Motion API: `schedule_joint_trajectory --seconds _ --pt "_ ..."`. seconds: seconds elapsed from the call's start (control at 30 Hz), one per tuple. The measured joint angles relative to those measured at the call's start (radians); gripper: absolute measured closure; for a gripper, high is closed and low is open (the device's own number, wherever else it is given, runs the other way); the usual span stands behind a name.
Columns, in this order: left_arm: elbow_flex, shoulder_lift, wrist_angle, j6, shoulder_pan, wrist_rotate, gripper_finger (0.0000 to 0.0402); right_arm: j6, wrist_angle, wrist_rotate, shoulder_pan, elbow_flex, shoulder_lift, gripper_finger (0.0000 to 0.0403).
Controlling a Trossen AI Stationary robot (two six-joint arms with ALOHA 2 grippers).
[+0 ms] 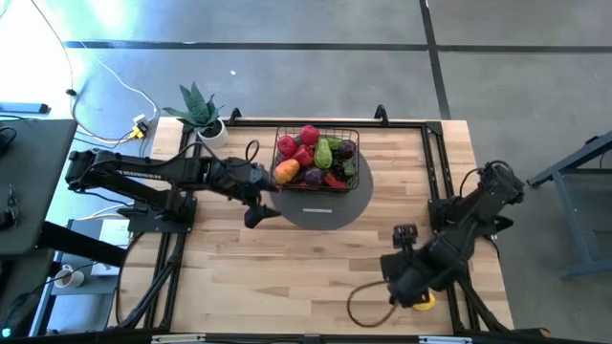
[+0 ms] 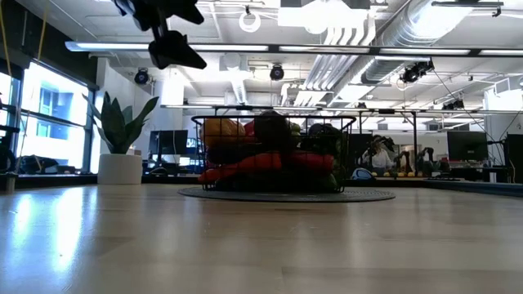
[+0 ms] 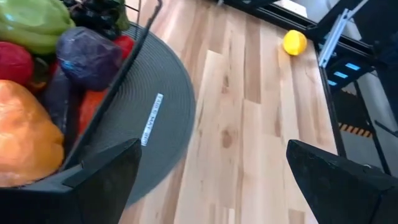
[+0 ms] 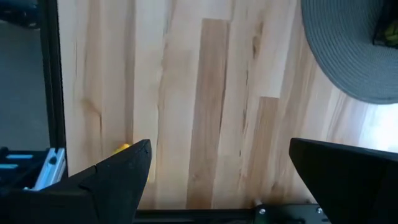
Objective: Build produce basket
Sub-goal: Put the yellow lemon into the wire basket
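Produce [image 1: 314,159] fills the basket [image 1: 356,134] on its grey disc [image 1: 320,212]. I see the left gripper [image 1: 260,212] spread empty beside it. My right gripper [image 4: 217,180], also spread, moves near a yellow fruit [image 1: 424,302].

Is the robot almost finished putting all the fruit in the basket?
Nearly. The basket on the grey mat is already piled with produce. Nothing is in hand: the left gripper hangs beside the basket with open, empty jaws, and the right gripper is open too. One yellow piece lies on the table near the right arm and looks left to collect.
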Motion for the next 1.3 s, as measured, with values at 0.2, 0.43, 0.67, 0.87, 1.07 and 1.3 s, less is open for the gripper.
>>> schedule_joint_trajectory --seconds 0.2,0.43,0.67,0.87,1.07,1.3 --pt "0.000 0.000 0.000 -0.041 -0.043 -0.021 0.0011 0.006 -0.001 0.026 0.082 0.000 0.000 0.0038" --pt "0.000 0.000 0.001 -0.055 -0.083 -0.040 0.0011 0.095 0.092 -0.094 0.156 -0.158 0.000 0.0038" --pt "0.000 0.000 0.001 -0.056 -0.096 -0.053 0.0011 0.144 0.305 -0.257 0.227 -0.344 0.001 0.0038" --pt "0.000 0.000 0.001 -0.056 -0.096 -0.054 0.0011 0.195 0.392 -0.268 0.264 -0.434 0.001 0.0039" --pt "0.000 0.000 0.001 -0.069 -0.096 -0.054 0.0011 0.215 0.512 -0.270 0.277 -0.515 0.000 0.0039" --pt "0.000 0.000 0.001 -0.104 -0.096 -0.053 0.0011 0.253 0.641 -0.288 0.276 -0.628 0.000 0.0039"
